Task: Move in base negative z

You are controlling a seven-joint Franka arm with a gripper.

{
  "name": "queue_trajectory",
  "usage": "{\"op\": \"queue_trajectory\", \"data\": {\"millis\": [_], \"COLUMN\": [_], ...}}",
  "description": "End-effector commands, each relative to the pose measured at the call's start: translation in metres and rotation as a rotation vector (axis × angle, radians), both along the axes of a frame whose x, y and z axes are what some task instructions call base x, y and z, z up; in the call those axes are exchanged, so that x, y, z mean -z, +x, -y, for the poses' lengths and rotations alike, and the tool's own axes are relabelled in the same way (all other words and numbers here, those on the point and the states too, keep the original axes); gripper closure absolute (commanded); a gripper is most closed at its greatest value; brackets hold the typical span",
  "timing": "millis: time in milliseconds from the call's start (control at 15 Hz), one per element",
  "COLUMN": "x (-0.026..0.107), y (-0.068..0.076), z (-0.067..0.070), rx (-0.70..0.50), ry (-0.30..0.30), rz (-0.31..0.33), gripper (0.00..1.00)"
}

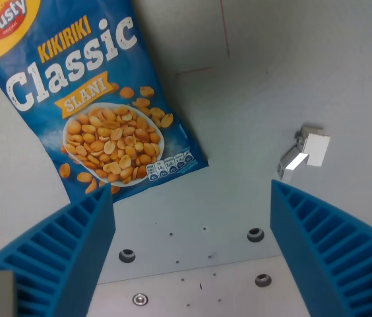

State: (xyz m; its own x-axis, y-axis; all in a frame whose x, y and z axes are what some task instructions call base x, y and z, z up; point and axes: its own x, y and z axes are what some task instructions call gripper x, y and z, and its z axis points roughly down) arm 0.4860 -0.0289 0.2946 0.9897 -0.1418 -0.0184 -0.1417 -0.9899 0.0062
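The robot's gripper (192,244) is spread wide, with its two blue ribbed plastic fingers (61,254) rising from the lower corners of the wrist view, one at the left and one at the right. Nothing sits between them and neither finger touches anything; only the bare surface shows in the broad gap.

Above the left finger lies a flat blue and yellow foil bag of salted peanuts (100,109), tilted so that its bottom edge slants down toward the wrist view's left. Its lower left corner is hidden behind the left finger's tip (whether the two touch cannot be told). The print reads "Hrusty" in a red badge at the top left, then "KIKIRIKI" in yellow, "Classic" in large white letters, and "SLANI" on a yellow ribbon. Below that is a picture of a white bowl of peanuts, with a row of small nutrition boxes too small to read.

The bag rests on a pale grey metal table top (252,112), marked with a thin red line near the top and dotted with several round bolt holes (256,234) along the lower part. A small white and silver block-like fitting (308,152) stands on the surface at the wrist view's right, well apart from the bag.
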Motion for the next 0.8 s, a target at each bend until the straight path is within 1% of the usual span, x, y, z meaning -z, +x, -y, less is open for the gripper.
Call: {"op": "queue_trajectory", "data": {"millis": [67, 800], "x": [0.003, 0.058], "y": [0.0, 0.004], "z": [0.0, 0.0], "rx": [0.0, 0.0], "ry": [0.0, 0.0], "rz": [0.005, 0.005], "gripper": [0.0, 0.0]}}
